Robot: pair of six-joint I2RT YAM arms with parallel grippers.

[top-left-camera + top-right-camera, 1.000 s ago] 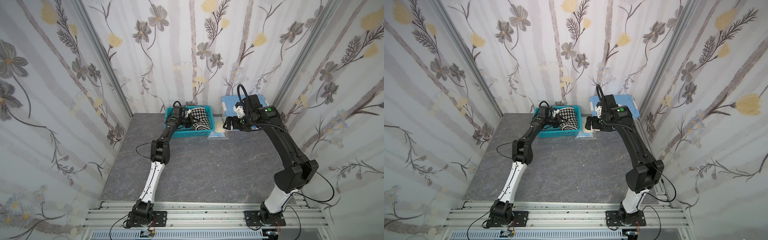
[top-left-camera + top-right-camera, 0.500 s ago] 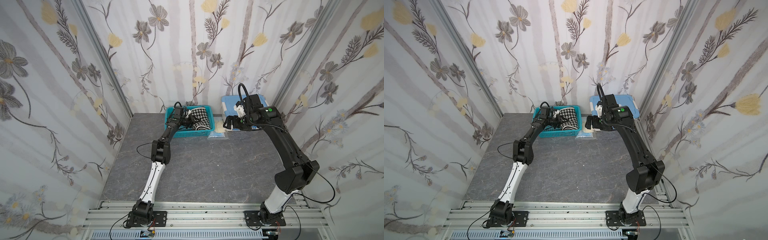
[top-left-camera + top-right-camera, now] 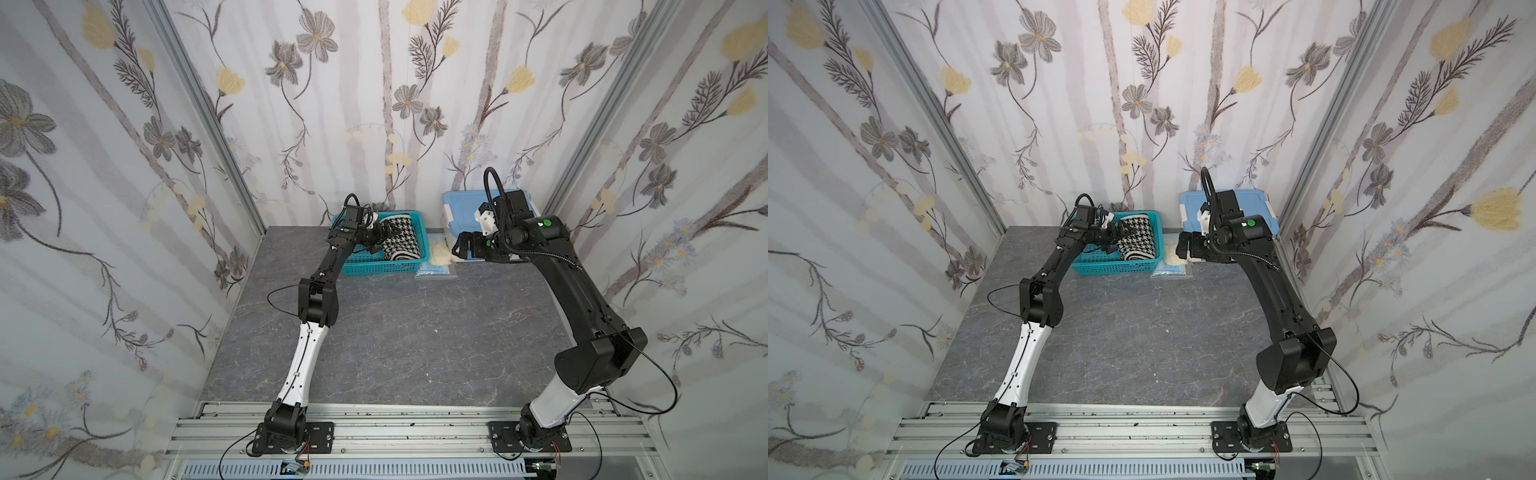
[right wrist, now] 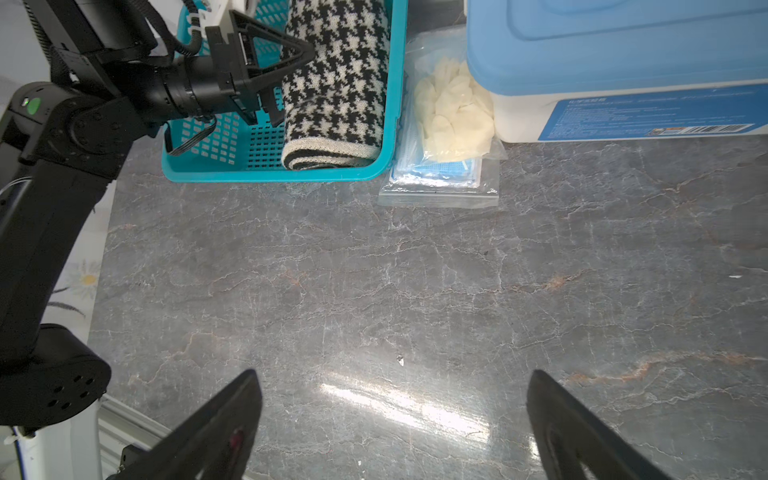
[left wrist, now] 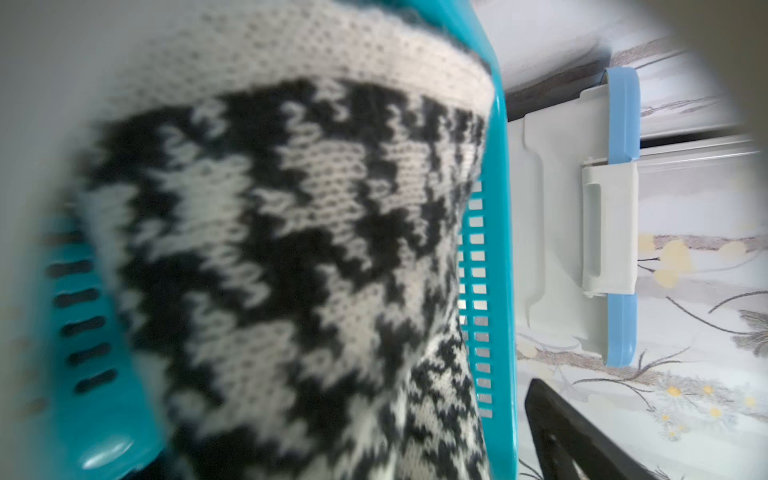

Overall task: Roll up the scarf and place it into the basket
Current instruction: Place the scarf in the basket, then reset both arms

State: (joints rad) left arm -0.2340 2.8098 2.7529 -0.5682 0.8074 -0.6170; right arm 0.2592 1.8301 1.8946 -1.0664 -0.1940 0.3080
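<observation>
The scarf (image 3: 401, 242) (image 3: 1140, 241) lies rolled up in the right half of the teal basket (image 3: 384, 268) (image 3: 1117, 269), houndstooth face outward, at the table's back edge. In the right wrist view the scarf (image 4: 336, 83) rests against the wall of the basket (image 4: 270, 174). My left gripper (image 4: 291, 87) (image 3: 380, 237) is open inside the basket, with its fingertips at the roll's left side. The left wrist view is filled by the scarf (image 5: 291, 249); only one finger (image 5: 573, 436) shows. My right gripper (image 4: 392, 374) (image 3: 460, 246) hangs open and empty over bare table, right of the basket.
A white storage box with a light blue lid (image 3: 461, 203) (image 4: 623, 41) stands right of the basket. A pale yellow cloth lump (image 3: 440, 253) (image 4: 453, 112) and a clear bag of blue items (image 3: 434, 272) (image 4: 440, 183) lie between them. Flowered walls enclose three sides.
The left gripper's jaws have spread apart at the scarf roll, letting it go. Both arms stay almost where they were.
</observation>
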